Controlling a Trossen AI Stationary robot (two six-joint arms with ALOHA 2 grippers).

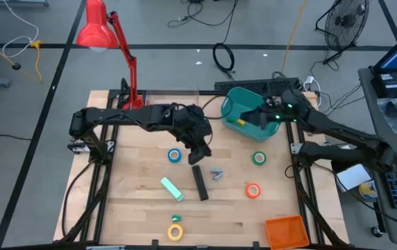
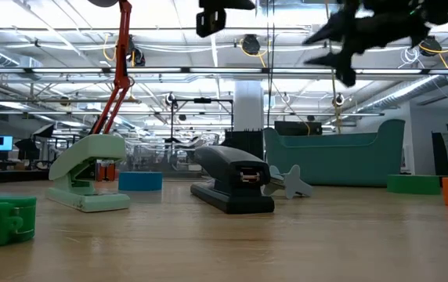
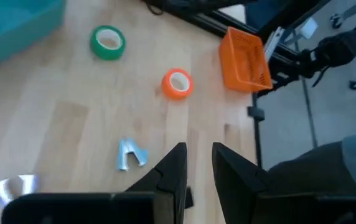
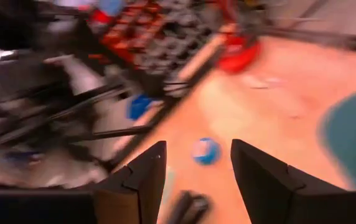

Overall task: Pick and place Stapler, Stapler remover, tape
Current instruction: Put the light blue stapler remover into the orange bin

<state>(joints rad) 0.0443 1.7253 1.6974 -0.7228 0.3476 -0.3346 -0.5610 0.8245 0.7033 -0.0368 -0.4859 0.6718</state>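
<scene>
The black stapler (image 1: 200, 182) lies flat on the wooden table, mid-table, also in the low view (image 2: 232, 186). The silver stapler remover (image 1: 217, 173) lies just right of it. Blue tape (image 1: 175, 155), green tape (image 1: 259, 158) and orange tape (image 1: 253, 189) lie flat on the wood. A yellow roll (image 1: 176, 232) sits near the front edge. My left gripper (image 1: 198, 154) hangs above the table between the blue tape and the stapler, narrowly open with nothing between its fingers (image 3: 200, 165). My right gripper (image 1: 252, 119) hovers open over the teal bin (image 1: 234, 104), holding nothing (image 4: 196, 168).
A light green stapler (image 1: 172, 188) lies left of the black one. An orange basket (image 1: 286, 231) stands at the front right corner. Something yellow (image 1: 240, 123) lies inside the teal bin. A red desk lamp (image 1: 105, 31) rises from the far left edge.
</scene>
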